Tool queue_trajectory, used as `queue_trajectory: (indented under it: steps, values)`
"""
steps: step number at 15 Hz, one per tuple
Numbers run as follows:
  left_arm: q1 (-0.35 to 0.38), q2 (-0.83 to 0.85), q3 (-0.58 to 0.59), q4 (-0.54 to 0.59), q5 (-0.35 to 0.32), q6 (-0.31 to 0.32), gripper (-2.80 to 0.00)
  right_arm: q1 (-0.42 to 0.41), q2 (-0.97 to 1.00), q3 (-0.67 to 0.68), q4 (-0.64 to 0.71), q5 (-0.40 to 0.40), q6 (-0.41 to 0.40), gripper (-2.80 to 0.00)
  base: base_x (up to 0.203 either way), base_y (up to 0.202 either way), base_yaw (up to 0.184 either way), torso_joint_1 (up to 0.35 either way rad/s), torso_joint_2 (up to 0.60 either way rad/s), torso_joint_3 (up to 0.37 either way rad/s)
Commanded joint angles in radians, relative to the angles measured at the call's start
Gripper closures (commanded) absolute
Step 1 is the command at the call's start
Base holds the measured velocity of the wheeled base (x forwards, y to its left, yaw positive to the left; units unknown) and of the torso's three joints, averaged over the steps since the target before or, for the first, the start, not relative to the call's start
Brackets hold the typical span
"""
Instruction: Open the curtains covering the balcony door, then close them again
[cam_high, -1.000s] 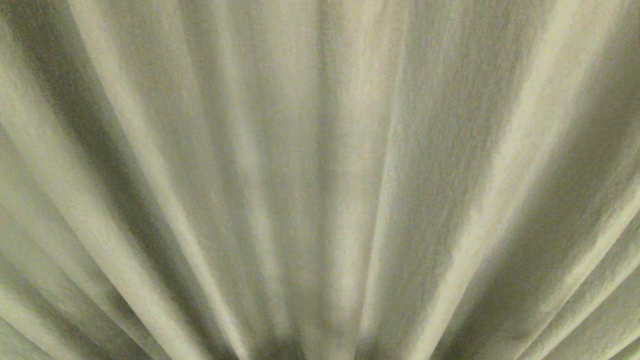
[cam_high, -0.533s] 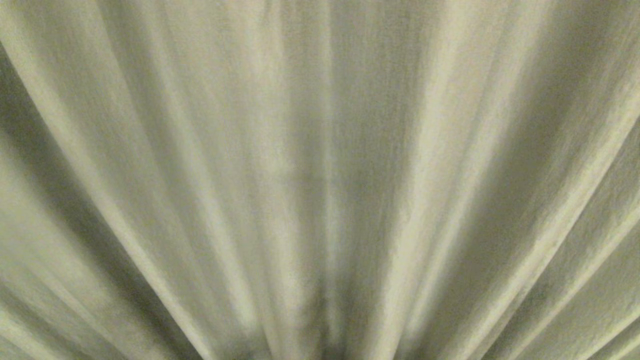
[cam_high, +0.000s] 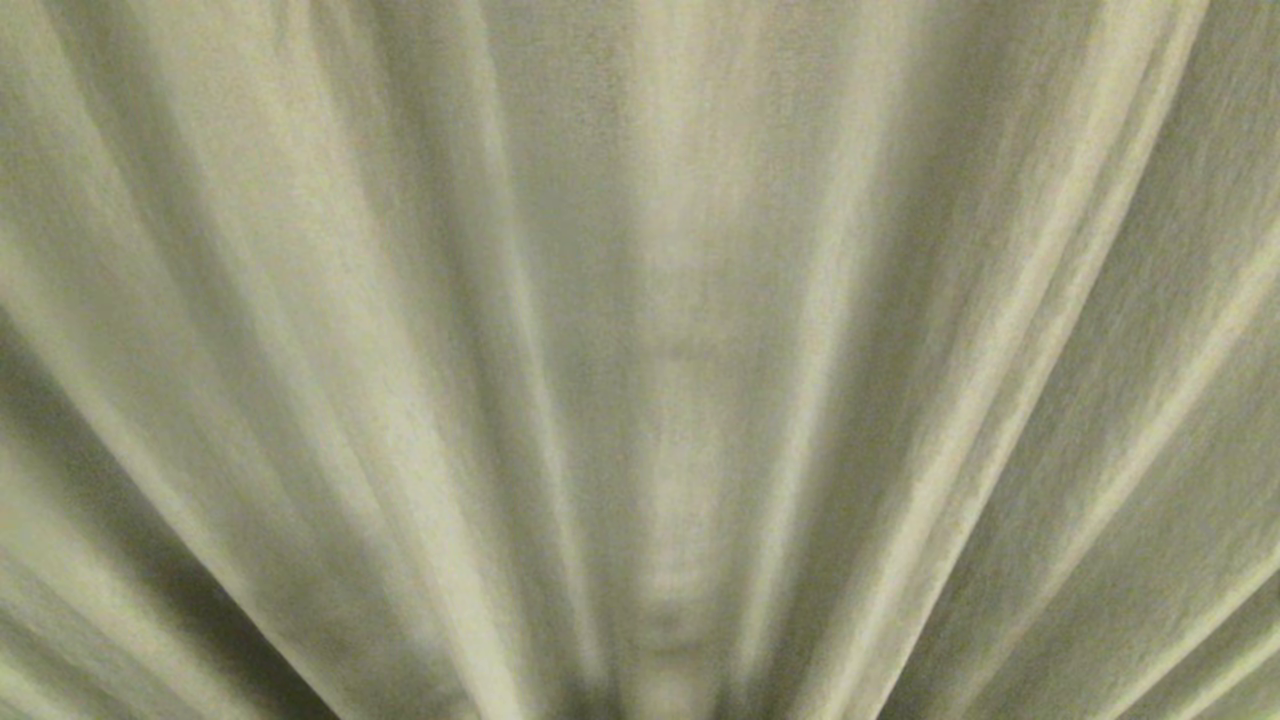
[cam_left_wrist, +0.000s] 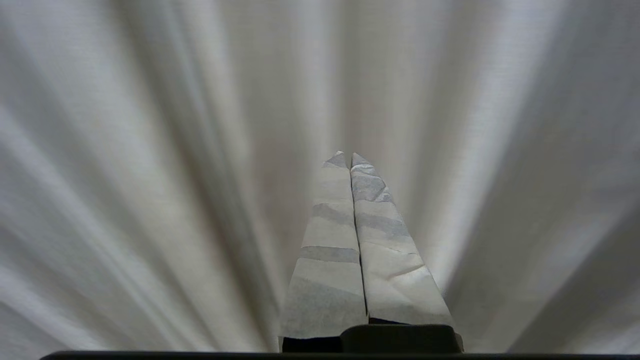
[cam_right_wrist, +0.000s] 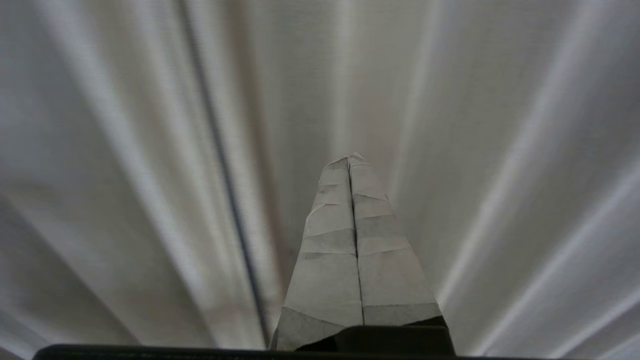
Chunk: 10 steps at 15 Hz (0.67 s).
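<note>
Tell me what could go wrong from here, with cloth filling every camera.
1. The curtains fill all three views, so nothing behind or beside them shows; driving on is blind.
2. The left hand and right hand are both shut on nothing and point at the folds; pushing forward could snag cloth rather than part it.

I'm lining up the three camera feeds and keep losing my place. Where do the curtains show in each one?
Head view: the curtains fill the whole picture, folds fanning upward.
Left wrist view: curtains all around and behind the shut left tool.
Right wrist view: the same, behind the shut right tool.
Shared landmark: the pleated folds themselves; nothing else shows.
</note>
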Motion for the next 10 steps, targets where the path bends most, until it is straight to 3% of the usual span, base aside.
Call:
queue_trajectory:
  steps: [1,10]
  values:
    - [0.0,-0.002,0.0,0.0,0.0,0.0,0.0,0.0,0.002,0.0,0.0,0.001,0.0,0.0,0.0,-0.191,0.001,0.002,-0.01,0.005]
    - [0.0,-0.002,0.001,0.0,0.0,0.002,0.0,0.0,0.002,0.0,0.0,0.001,-0.001,0.0,0.0,-0.191,0.002,0.003,0.0,0.003]
